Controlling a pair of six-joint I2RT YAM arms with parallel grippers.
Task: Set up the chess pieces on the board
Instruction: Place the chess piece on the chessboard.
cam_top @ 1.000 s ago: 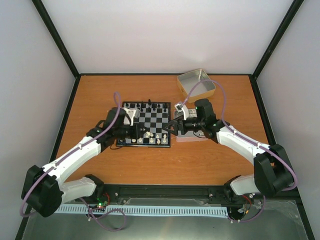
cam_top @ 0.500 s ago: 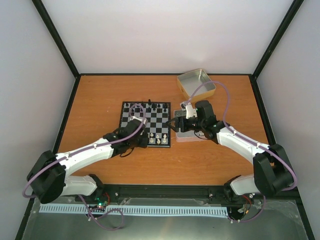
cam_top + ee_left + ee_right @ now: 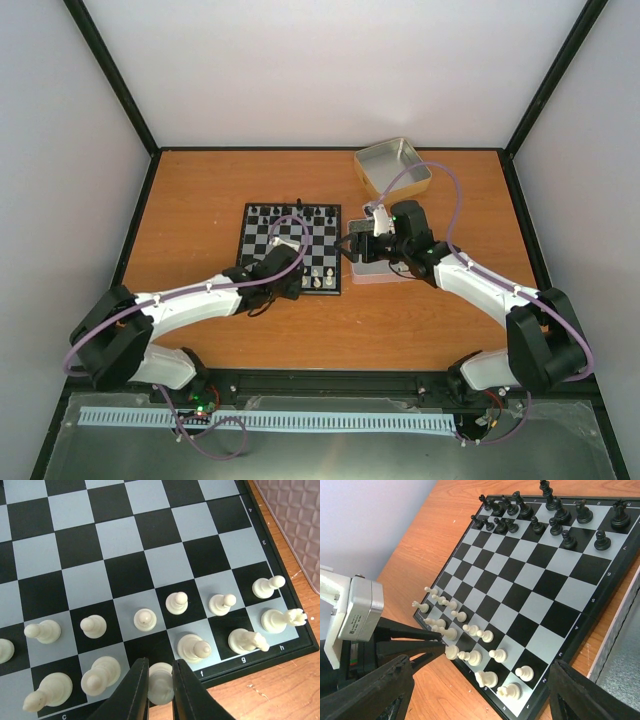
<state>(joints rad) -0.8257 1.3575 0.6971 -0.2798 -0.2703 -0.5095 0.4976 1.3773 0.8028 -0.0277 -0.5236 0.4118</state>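
The board [image 3: 290,245] lies mid-table, with black pieces [image 3: 295,212] along its far rows and cream-white chess pieces [image 3: 316,277] along its near rows. In the left wrist view the board [image 3: 125,530] fills the frame. My left gripper [image 3: 161,663] is shut on one cream-white piece [image 3: 161,682] at the near edge, between the d and f files. The left gripper also shows from above [image 3: 297,283] and in the right wrist view [image 3: 427,645]. My right gripper [image 3: 350,250] is open and empty, beside the board's right edge; its fingers frame the board [image 3: 540,580].
A shallow metal tin [image 3: 393,167] stands at the back right. A second flat tin [image 3: 382,272] lies right of the board under my right arm, and its textured face shows in the left wrist view [image 3: 295,520].
My left arm has swung from the board's left side along the near edge to the right, and now grips a cream-white piece in the near row. My right gripper has drawn back slightly.
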